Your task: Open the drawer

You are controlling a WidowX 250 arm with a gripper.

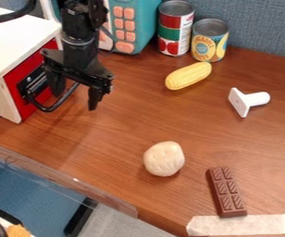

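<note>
The gripper (76,99) hangs open at the upper left, its two fingers spread and pointing down, just right of the white box. That box has a red drawer front (15,76) facing right toward the arm, set within the pale frame. A black curved handle (53,107) stands out from a dark and silver plate on the red front. The gripper's left finger is close to the handle, inside its curve as viewed; whether they touch I cannot tell. The right finger is out over the wooden table.
Behind the arm stands a teal toy (135,23) with pink buttons, beside a tomato can (175,28) and a pineapple can (209,40). Toy corn (188,76), a white T-shaped piece (249,100), a pale round lump (164,159) and a chocolate bar (226,190) lie on the table (117,139).
</note>
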